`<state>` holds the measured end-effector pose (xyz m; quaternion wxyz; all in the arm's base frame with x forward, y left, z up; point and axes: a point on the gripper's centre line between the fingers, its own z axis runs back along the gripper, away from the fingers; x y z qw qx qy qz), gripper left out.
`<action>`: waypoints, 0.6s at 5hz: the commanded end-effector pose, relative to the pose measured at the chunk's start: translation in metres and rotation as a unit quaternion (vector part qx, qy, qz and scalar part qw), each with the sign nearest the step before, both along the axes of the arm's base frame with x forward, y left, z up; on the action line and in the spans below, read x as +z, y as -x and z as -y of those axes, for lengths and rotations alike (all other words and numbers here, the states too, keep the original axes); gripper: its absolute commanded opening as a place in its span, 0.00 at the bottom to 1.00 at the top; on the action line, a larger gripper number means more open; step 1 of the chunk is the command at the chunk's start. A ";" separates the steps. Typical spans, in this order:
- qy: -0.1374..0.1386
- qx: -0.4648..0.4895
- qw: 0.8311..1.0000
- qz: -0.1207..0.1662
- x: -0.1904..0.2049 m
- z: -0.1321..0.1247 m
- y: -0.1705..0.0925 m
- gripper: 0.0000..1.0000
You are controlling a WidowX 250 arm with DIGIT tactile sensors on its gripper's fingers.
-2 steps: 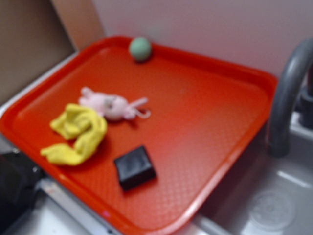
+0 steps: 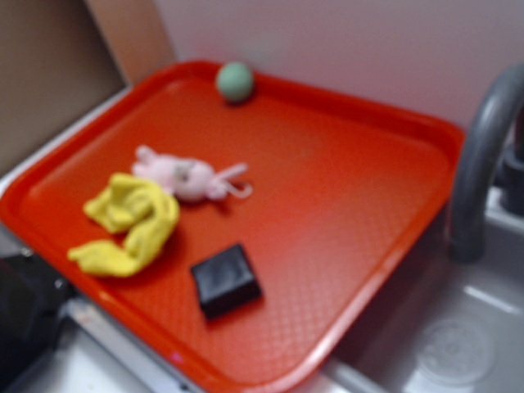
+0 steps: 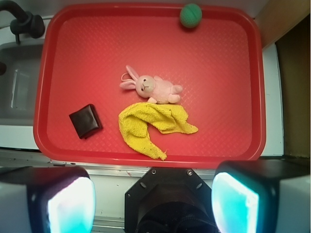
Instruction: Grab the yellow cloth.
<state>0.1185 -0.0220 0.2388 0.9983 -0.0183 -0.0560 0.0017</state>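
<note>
While the hand is hovering with its two pads spread wide and gripping nothing, the yellow cloth is lying ahead of it on the red tray, touching the bunny, its long axis slanting across the approach.

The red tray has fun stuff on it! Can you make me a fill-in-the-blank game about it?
1. The yellow cloth lies on a tray that is ____ in color.
2. The pink bunny touches the ____ cloth.
3. The ball near the tray's far rim is ____.
4. The dark square block lies ____ from the cloth.

Missing words: red; yellow; green; apart
</note>
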 end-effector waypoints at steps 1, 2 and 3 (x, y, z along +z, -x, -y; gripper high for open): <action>-0.002 0.046 0.997 0.060 -0.093 0.008 -0.042 1.00; 0.026 0.061 0.997 0.042 -0.143 0.012 -0.047 1.00; 0.018 0.050 0.998 0.018 -0.178 0.022 -0.044 1.00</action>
